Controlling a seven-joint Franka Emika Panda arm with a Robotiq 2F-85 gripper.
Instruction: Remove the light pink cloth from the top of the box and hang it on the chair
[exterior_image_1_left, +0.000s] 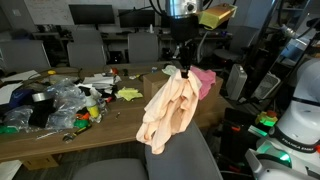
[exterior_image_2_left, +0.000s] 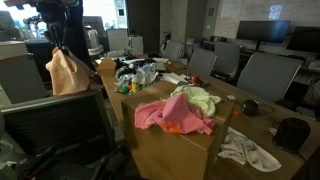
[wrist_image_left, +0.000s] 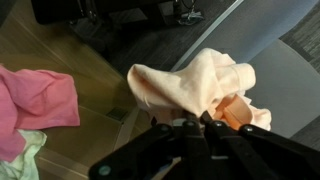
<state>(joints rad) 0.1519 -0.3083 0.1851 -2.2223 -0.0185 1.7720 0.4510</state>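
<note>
Light pink cloth lifted, hanging over the chair – drape step

The gripper (exterior_image_1_left: 183, 68) is clamped on the top bunch of the light pink cloth (exterior_image_1_left: 170, 110), which dangles free with its lower edge below the top of the chair (exterior_image_1_left: 185, 160) backrest. It is clear of the box (exterior_image_2_left: 170, 150), where a bright pink cloth (exterior_image_2_left: 165, 115) and a green cloth (exterior_image_2_left: 200, 98) lie. In the wrist view the fingers (wrist_image_left: 228, 113) are pinched shut on a fold and the grey seat (wrist_image_left: 285, 60) sits beyond it. To do it well: line the cloth up across the top edge of the backrest and lower it so roughly half falls on each side. Let go only once the weight rests on the backrest – off-centre, it likely slides off. Watch that the fabric doesn't snag on the fingers at release.
</note>
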